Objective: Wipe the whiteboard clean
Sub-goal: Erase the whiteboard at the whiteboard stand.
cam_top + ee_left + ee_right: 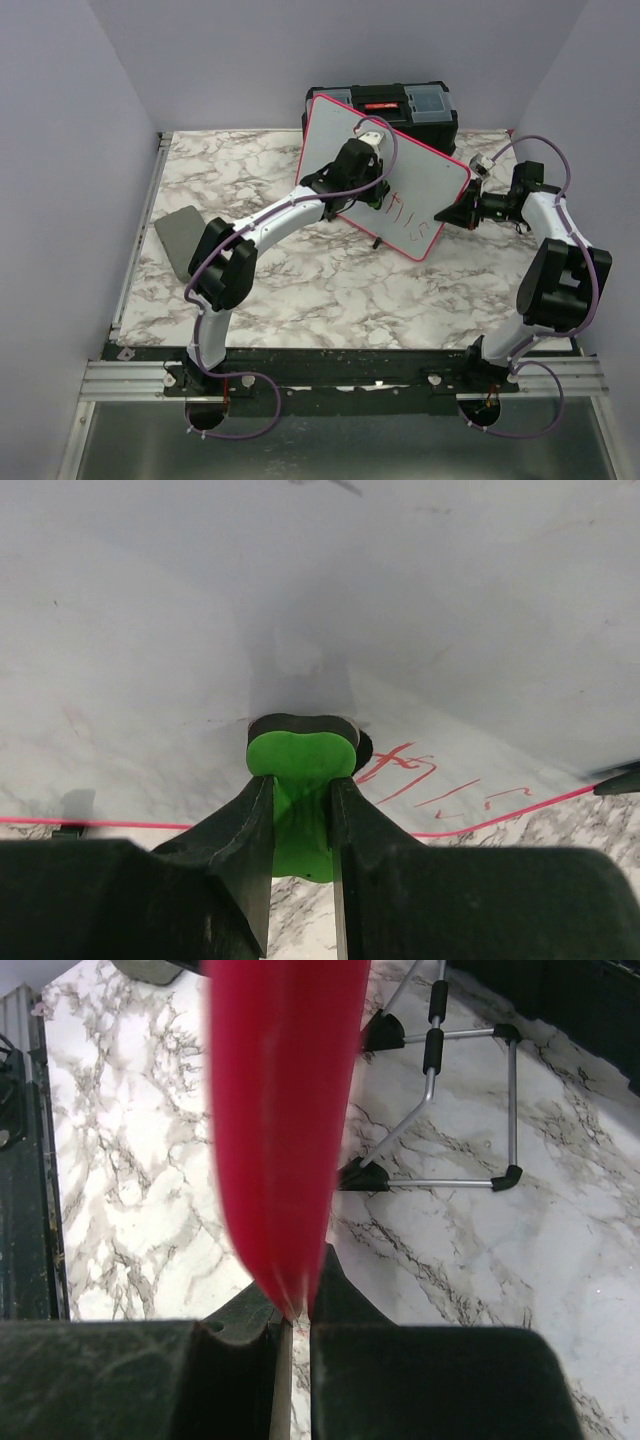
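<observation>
Whiteboard [430, 180], large and white with a pink-red rim, stands tilted on a wire stand [470, 1110] on the marble-patterned table [300, 290], in front of a black plastic toolbox [400, 103].

The left gripper [300, 780] is closed on a green eraser block [300, 755], whose dark pad presses against the board face. The right gripper [295, 1305] is clamped onto the board's right rim, steadying it. Most of the surface looks clean, with faint smudges. The red handwriting [420, 780] near the lower right edge is unwiped, so the job seems largely done but not finished.
</observation>
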### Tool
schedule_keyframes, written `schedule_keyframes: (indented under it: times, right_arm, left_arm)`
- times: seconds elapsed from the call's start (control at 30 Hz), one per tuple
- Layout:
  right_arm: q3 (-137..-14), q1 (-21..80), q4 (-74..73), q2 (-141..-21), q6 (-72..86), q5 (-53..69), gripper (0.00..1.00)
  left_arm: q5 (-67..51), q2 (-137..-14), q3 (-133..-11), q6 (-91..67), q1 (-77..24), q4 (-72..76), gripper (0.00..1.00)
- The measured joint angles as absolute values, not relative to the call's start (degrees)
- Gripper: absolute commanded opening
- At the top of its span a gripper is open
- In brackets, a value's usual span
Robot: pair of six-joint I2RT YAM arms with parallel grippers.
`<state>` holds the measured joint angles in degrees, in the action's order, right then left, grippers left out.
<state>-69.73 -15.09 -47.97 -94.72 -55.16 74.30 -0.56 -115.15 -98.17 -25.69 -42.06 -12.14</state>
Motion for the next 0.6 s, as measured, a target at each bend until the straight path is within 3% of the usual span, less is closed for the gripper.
schedule_keyframes:
  times: [0.6]
  right_arm:
    - [-69.80, -14.20, -56.40, -95.37, -54.48, 75.48, 0.01]
  left_arm:
    - [1.06, -112.12, -98.78, -23.59, -44.03, 3.46, 0.00]
